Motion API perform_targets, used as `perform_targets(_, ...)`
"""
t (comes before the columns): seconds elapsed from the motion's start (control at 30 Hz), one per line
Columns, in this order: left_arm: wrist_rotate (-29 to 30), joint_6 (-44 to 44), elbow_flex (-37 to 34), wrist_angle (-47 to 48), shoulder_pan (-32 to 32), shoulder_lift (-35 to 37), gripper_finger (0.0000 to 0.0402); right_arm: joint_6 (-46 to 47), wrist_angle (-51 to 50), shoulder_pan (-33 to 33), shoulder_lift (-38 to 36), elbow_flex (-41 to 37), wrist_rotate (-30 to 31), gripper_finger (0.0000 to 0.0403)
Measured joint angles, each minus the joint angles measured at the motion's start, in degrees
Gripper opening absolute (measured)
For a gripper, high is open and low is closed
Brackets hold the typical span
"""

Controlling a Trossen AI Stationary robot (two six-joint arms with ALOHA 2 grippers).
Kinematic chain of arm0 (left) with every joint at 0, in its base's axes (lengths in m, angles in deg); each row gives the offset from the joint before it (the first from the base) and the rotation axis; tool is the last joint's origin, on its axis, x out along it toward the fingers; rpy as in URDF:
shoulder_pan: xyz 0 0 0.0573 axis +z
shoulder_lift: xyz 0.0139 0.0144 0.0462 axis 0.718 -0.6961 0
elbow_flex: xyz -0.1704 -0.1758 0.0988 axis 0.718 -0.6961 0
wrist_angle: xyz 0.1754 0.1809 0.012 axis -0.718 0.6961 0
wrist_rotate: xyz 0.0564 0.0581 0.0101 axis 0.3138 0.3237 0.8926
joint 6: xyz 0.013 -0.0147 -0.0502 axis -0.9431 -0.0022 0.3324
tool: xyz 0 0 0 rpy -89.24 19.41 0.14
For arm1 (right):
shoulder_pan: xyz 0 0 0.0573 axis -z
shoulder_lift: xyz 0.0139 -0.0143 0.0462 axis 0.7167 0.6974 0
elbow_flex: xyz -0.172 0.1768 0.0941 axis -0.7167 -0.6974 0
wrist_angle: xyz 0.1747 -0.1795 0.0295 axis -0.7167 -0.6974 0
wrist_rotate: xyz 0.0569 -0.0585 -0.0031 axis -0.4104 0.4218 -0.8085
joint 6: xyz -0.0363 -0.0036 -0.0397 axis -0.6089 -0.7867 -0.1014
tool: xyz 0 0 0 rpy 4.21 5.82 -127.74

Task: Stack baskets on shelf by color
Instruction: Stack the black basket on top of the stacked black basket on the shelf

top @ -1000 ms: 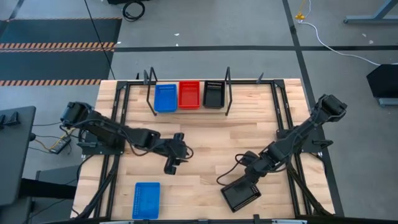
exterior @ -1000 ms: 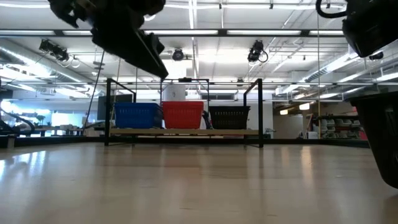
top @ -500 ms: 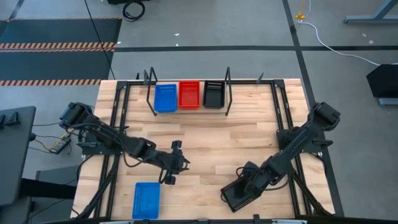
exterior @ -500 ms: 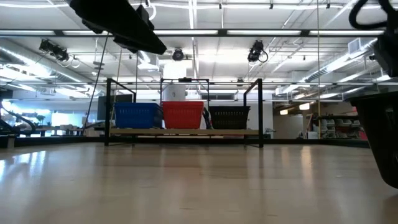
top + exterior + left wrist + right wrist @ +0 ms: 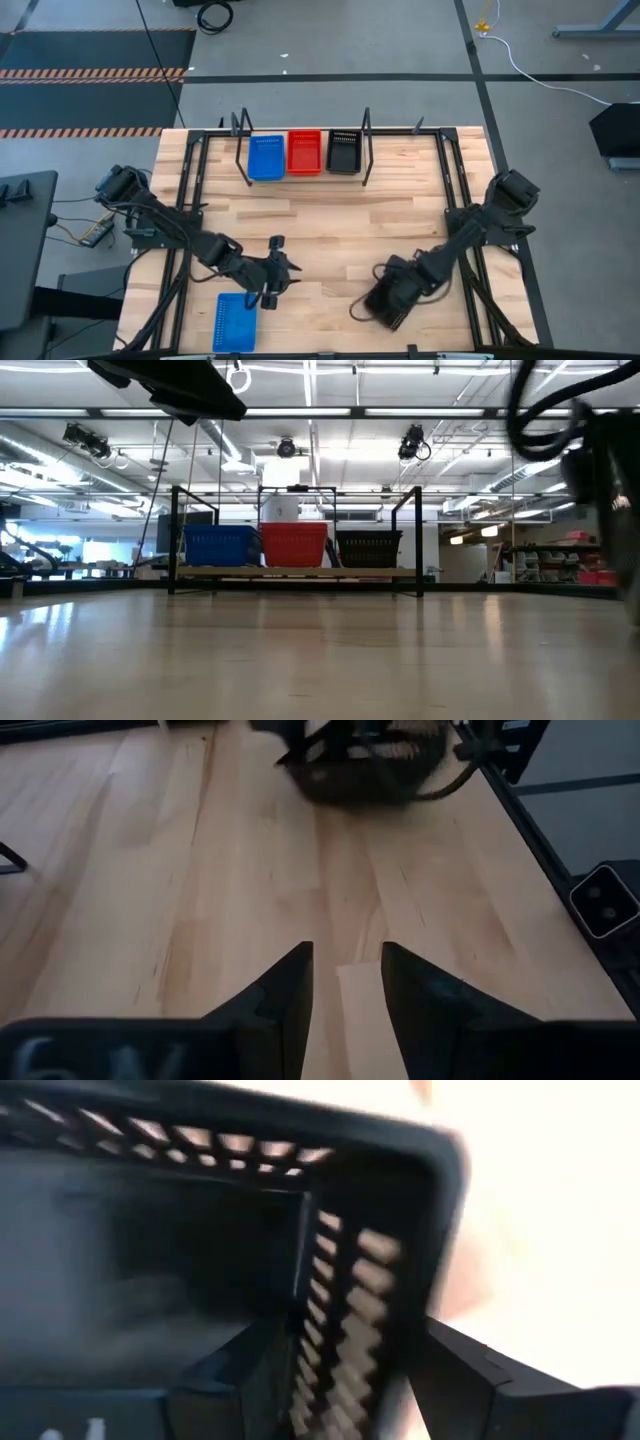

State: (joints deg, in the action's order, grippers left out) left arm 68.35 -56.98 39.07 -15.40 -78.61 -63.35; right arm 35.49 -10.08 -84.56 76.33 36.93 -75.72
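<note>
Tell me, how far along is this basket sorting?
Done: a blue, a red and a black stack sit side by side on the shelf. In hand: the right pincer straddles the wall of a loose black basket. Left: a blue basket lies on the table, with the left pincer open beside it.

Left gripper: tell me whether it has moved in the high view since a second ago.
Yes. The left gripper has moved away from the shelf, toward the near blue basket.
</note>
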Motion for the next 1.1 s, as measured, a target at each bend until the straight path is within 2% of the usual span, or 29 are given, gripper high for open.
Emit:
perform_targets(0.3, 0.79, 2.09, 0.02, -0.09, -1.04, -0.01, 0.0127, -21.69, 2.44, 14.85, 0.07, -0.09, 7.82, 0.0164)
perform_targets(0.63, 1.22, 0.94, 0.02, 0.27, -0.84, -0.01, 0.0126, -46.3, 19.81, 29.9, 0.31, -0.26, 8.39, 0.0144)
perform_targets(0.8, 1.51, 0.87, 0.02, 0.41, -0.84, -0.01, 0.0126, -56.82, 27.27, 34.34, 0.28, -0.26, 8.25, 0.0143)
perform_targets(0.93, 1.55, -0.33, 0.02, 0.63, -0.84, -0.01, 0.0126, -61.44, 30.91, 36.59, 0.28, -0.2, 8.26, 0.0144)
perform_targets(1.1, 1.55, -0.42, 0.02, 1.52, -0.84, -0.01, 0.0126, -64.48, 25.45, 37.31, 0.24, 2.53, 8.24, 0.015)
